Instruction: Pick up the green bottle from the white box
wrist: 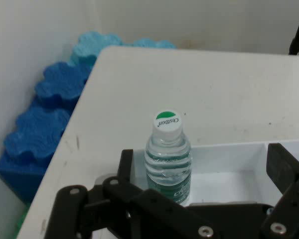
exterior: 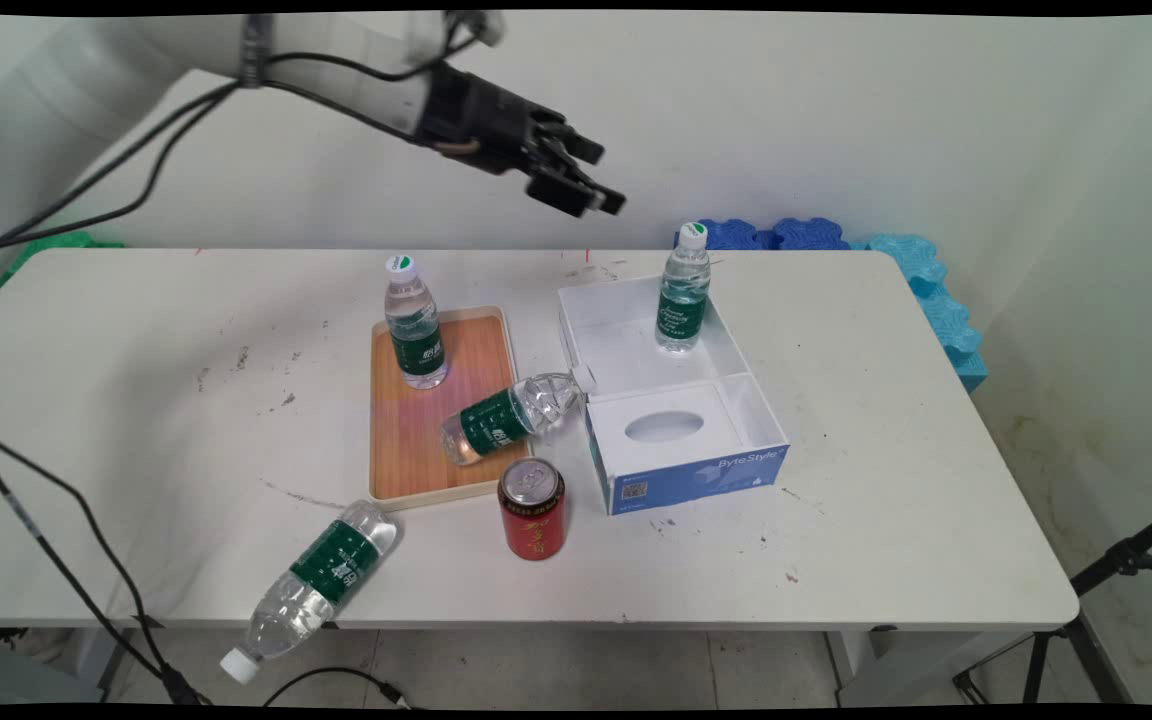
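We see the gripper spread and empty, hanging above-left of the upright bottle inside the white box, apparently lined up on it.

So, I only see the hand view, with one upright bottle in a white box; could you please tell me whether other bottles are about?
Observer: Three more; a standing bottle is on a wooden tray left of the box.
Operator: And the other two?
Observer: Both lie down: a tipped bottle across the tray's right edge, a fourth bottle overhanging the table's near edge.
Operator: Anything else?
Observer: A red can stands just in front of the tray.
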Controlling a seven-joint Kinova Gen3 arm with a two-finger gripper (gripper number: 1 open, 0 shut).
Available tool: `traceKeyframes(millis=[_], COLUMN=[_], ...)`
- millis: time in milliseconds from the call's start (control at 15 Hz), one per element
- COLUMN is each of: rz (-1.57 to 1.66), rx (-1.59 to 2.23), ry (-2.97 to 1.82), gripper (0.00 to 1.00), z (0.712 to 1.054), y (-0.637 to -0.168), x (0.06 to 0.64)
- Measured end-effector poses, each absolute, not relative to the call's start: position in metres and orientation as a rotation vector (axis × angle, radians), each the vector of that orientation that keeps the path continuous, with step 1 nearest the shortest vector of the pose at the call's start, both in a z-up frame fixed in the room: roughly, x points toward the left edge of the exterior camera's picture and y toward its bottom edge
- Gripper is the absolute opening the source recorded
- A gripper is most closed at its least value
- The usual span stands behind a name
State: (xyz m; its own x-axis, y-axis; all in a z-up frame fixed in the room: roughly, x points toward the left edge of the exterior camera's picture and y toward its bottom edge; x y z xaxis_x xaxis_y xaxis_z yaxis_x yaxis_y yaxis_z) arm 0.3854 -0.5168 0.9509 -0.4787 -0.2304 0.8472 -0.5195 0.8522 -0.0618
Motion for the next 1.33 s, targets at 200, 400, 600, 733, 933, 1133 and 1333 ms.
traceKeyframes(millis=[200, 400, 600, 733, 933, 1133, 1333], rz=[0.339, 0.295, 0.275, 0.267, 0.259, 0.257, 0.263], rx=[0.573, 0.588, 0.597, 0.604, 0.616, 0.62, 0.625], ry=[-2.134, -2.169, -2.192, -2.202, -2.215, -2.215, -2.208], gripper=[1.0, 1.0, 1.0, 1.0, 1.0, 1.0, 0.0], z=[0.934, 0.919, 0.907, 0.901, 0.891, 0.882, 0.877], y=[-0.535, -0.549, -0.562, -0.569, -0.579, -0.589, -0.597], x=[0.362, 0.343, 0.329, 0.322, 0.313, 0.302, 0.295])
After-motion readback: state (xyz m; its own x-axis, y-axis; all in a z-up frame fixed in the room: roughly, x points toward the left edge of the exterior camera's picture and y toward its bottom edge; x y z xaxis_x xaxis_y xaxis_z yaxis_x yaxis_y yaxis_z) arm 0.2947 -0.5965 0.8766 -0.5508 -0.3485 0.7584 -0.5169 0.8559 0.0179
